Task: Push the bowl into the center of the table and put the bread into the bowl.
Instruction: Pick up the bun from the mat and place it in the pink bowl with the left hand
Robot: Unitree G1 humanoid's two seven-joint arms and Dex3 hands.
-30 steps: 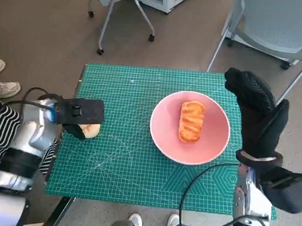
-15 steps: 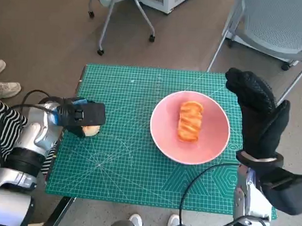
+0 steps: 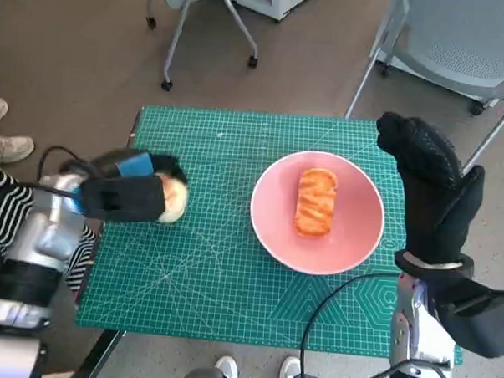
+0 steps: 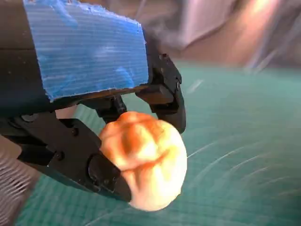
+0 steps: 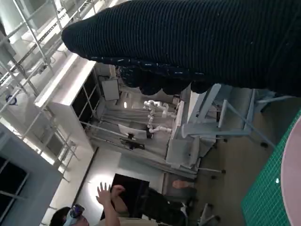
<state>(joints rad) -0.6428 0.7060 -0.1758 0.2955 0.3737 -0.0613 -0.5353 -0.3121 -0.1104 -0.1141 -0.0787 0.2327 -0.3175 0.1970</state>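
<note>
A pink bowl (image 3: pixel 346 243) sits right of the middle of the green mat (image 3: pixel 198 270), with a striped orange bread (image 3: pixel 317 202) lying in it. My left hand (image 3: pixel 128 194) is lifted over the mat's left side and grips a pale round bun (image 3: pixel 173 199). The left wrist view shows that bun (image 4: pixel 146 162) pinched between the black fingers (image 4: pixel 70 155), above the mat. My gloved right hand (image 3: pixel 432 184) stands upright just beyond the bowl's right rim, fingers stretched out and holding nothing.
A chair's wheeled legs (image 3: pixel 208 36) stand on the floor beyond the table, and a grey chair (image 3: pixel 459 47) at the far right. A person's shoes (image 3: pixel 3 136) and striped clothing (image 3: pixel 4 220) are at the left. A cable (image 3: pixel 330 310) loops over the mat's near edge.
My left hand has risen off the mat's left edge with the bun and moved right toward the bowl. The right hand, the bowl and the bread in it have stayed put.
</note>
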